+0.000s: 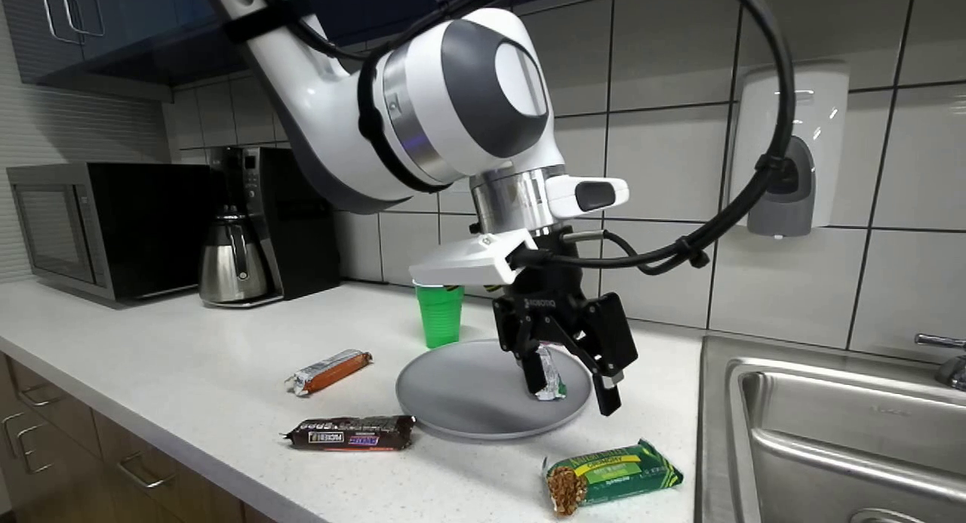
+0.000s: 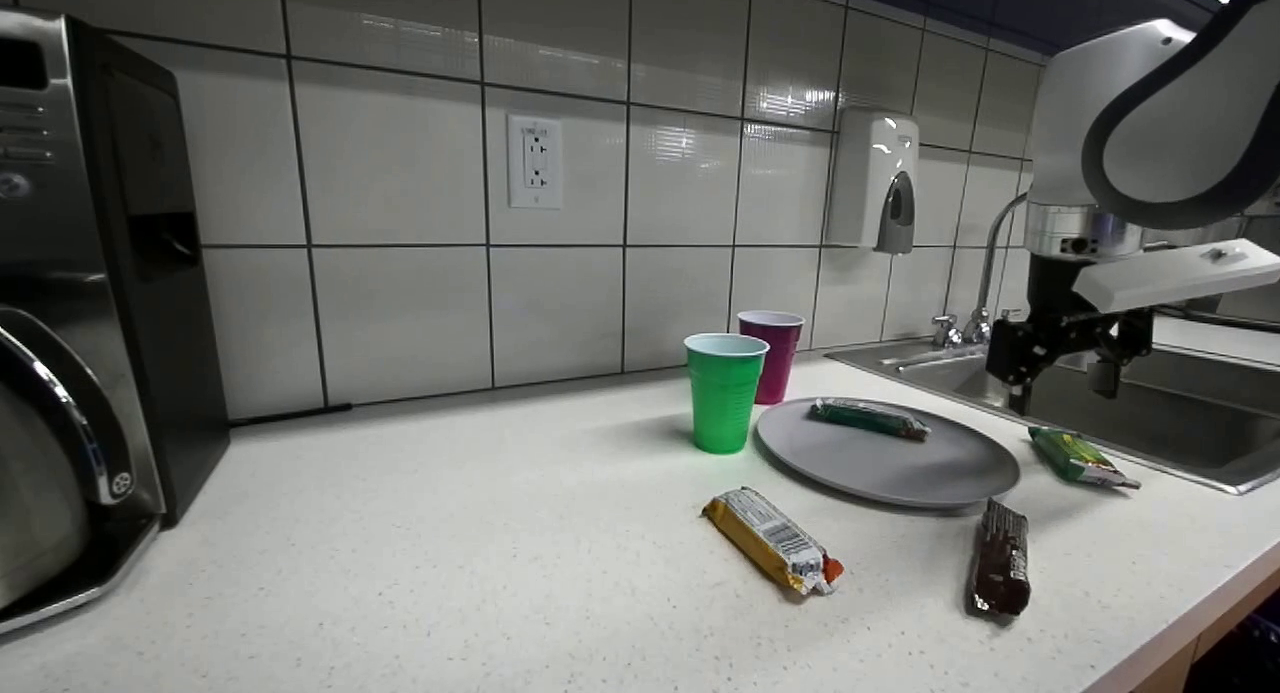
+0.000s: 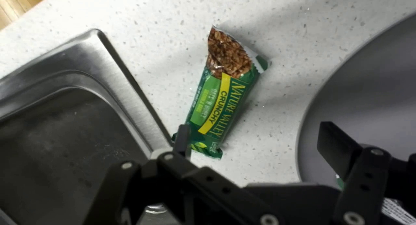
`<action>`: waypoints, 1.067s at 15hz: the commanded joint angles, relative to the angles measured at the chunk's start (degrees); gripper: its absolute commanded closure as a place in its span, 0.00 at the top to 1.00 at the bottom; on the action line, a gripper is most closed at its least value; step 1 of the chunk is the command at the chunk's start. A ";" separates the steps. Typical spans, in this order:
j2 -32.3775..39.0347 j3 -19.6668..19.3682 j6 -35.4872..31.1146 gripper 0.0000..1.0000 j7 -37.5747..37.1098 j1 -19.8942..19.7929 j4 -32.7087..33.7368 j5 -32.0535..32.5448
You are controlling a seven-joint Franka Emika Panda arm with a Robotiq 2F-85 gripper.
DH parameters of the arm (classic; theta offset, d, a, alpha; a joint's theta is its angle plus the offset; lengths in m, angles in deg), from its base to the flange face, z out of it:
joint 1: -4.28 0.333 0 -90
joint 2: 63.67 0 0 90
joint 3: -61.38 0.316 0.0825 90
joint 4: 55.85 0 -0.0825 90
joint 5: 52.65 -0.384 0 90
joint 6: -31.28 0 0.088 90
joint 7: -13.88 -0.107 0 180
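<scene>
Wrapper text on the granola bar [image 3: 221, 96] reads "NATURE VALLEY", "CRUNCHY" and "OATS 'N HONEY". The gripper [image 1: 573, 387] carries the mark "ROBOTIQ"; its fingers are spread, with nothing gripped. The bar lies on the countertop [image 3: 276, 114], one end just beside the rim of the steel sink [image 3: 128, 98]. Countertop surface separates it from the gray plate [image 3: 357, 98], on which a green-wrapped bar [image 2: 870, 419] rests. The gripper is raised; in the wrist view, the granola bar lies ahead of the fingertips, its sink-side end partly covered by one finger.
</scene>
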 commanded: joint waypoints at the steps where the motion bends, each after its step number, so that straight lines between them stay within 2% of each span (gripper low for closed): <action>1: -2.65 -1.02 -3.32 1.00 -3.31 -2.55 -3.09 1.95; 9: -0.11 -3.11 -8.63 1.00 -3.49 -5.18 -3.73 1.15; 11: -1.58 -3.93 -8.71 1.00 -1.52 -5.92 -4.27 0.51; 16: 0.80 -3.95 -9.25 1.00 -0.38 -6.27 -3.23 -2.79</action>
